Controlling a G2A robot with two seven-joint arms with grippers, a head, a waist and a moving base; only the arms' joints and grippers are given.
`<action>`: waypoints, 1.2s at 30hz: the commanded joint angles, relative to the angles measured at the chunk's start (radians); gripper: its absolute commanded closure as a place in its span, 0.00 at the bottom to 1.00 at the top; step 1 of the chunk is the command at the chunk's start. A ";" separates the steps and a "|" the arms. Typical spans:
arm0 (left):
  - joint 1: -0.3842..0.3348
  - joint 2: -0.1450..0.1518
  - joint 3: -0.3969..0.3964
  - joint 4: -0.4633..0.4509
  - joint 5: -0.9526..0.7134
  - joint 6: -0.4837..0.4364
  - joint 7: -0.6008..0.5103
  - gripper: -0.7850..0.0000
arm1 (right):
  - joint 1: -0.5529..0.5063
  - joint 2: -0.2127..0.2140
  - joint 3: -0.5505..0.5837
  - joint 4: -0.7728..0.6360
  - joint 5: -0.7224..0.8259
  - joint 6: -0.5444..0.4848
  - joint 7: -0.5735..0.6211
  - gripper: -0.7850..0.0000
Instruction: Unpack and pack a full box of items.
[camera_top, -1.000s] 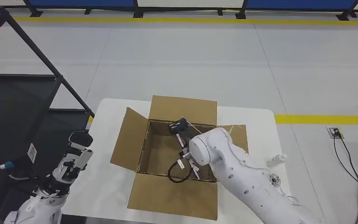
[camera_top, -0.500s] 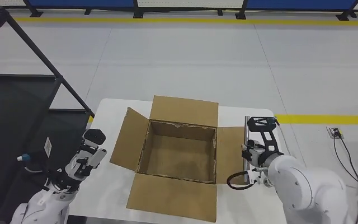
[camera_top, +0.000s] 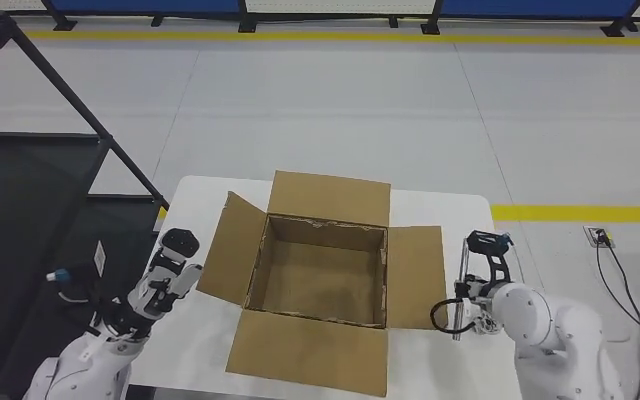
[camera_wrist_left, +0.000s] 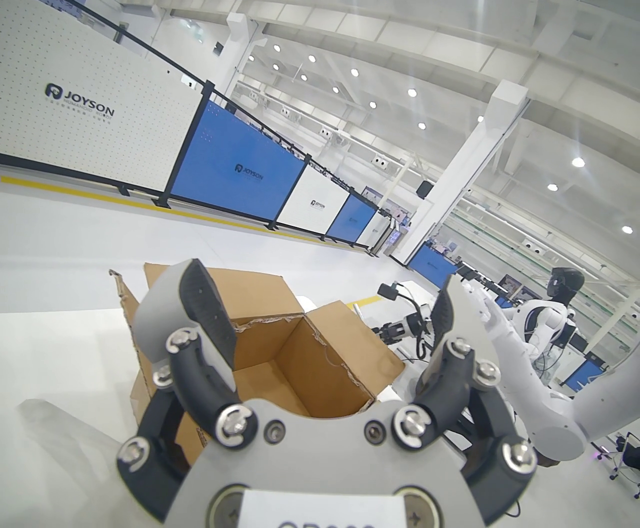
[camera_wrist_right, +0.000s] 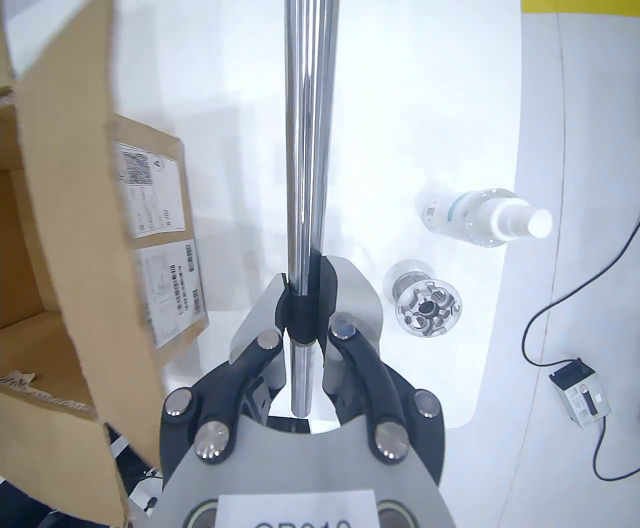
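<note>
Chrome rod (camera_wrist_right: 304, 125) pinched by the right gripper (camera_wrist_right: 306, 292) over the table (camera_wrist_right: 400, 100) suggests unpacking's last item; next, lay it beside the cardboard box (camera_top: 310, 355), left gripper (camera_wrist_left: 325, 287) spread.

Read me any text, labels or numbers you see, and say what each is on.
On the cardboard box flap, shipping labels: barcodes and print, too blurred to read.
On the right gripper, a white tag: cut off, unreadable.
On the left gripper, a white tag: cut off, unreadable.
On the wall panels: a company logo.
</note>
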 joint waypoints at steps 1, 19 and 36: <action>-0.001 0.001 0.002 0.001 0.004 0.003 0.000 0.00 | 0.013 -0.001 -0.022 0.051 -0.020 -0.006 -0.034 1.00; 0.016 0.005 0.002 -0.015 0.040 0.046 0.031 0.00 | 0.164 -0.005 -0.084 0.451 -0.007 -0.031 -0.190 0.89; 0.004 0.009 0.013 -0.017 0.050 0.066 0.041 0.00 | 0.195 -0.003 -0.085 0.502 0.028 -0.017 -0.230 0.53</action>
